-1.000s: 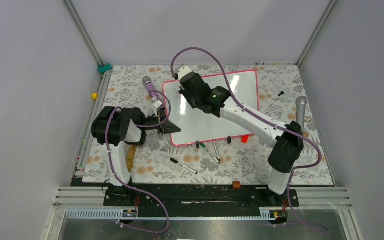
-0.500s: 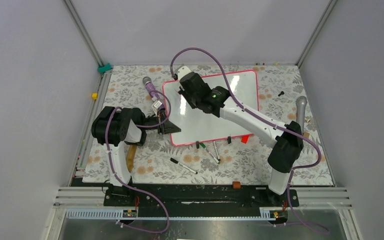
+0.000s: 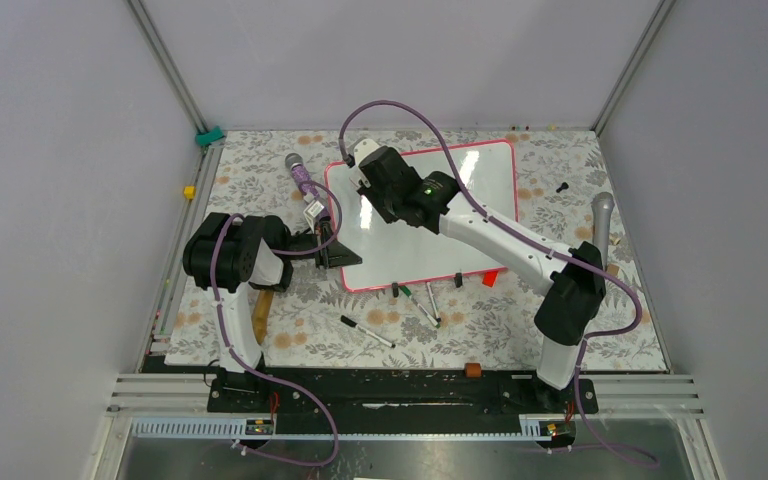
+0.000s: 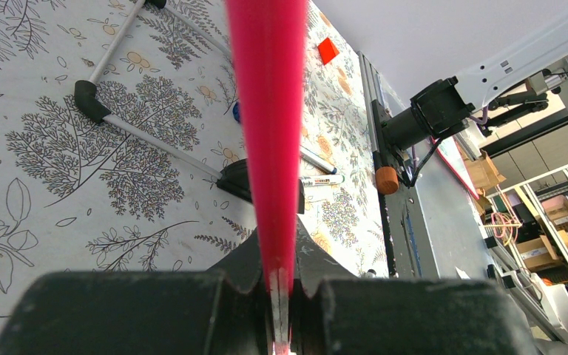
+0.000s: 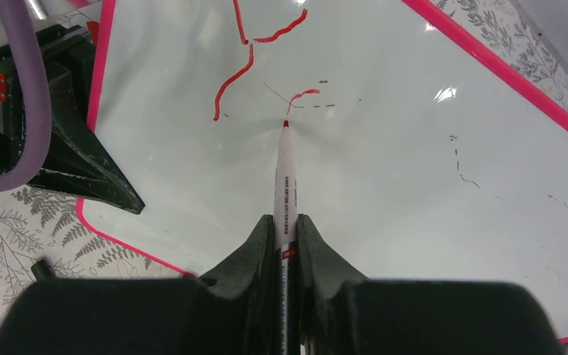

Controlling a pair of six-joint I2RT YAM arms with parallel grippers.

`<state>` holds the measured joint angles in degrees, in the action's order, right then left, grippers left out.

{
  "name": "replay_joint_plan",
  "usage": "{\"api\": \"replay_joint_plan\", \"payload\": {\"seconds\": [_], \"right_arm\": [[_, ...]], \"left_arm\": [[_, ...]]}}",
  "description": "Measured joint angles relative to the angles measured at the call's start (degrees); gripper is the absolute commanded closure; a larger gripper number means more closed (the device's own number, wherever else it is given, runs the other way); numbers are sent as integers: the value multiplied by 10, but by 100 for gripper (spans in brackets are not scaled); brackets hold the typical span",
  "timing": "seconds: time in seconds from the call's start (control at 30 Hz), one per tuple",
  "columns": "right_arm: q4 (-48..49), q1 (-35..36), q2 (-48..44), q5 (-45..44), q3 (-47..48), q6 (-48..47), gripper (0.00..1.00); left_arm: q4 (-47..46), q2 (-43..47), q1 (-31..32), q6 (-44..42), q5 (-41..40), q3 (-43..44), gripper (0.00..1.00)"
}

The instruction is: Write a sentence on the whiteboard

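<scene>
whiteboard [image 3: 405, 255] stood tilted on the flowered table [image 3: 250, 170], beneath the right end effector [image 5: 285, 231] and gripped at one edge by the left end effector [image 4: 278, 279]. we saw the right end effector clenched on a white marker [image 5: 284, 181], which stuck straight out ahead of it, its red tip touching the glossy surface. the sentence [image 5: 234, 80] showed only as a few thin red strokes just beyond that tip and up to its left; we could not make out any letter. the left end effector was clenched on the whiteboard's pink-red edge, which ran away from between its fingers. loose markers [image 3: 367, 332] lay on the table ahead of the left end effector, apart from it, beside the board's near edge.
</scene>
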<state>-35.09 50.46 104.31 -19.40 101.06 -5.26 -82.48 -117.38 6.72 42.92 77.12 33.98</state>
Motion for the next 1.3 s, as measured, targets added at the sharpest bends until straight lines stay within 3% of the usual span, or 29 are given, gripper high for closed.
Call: {"api": "replay_joint_plan", "payload": {"seconds": [0.77,1.3], "right_arm": [[-17,0,0,-70,3,-11,100],[-12,0,23,-69,42,-16,100]], "left_arm": [[0,0,0,1,0,0,100],[0,0,0,2,0,0,100]]}}
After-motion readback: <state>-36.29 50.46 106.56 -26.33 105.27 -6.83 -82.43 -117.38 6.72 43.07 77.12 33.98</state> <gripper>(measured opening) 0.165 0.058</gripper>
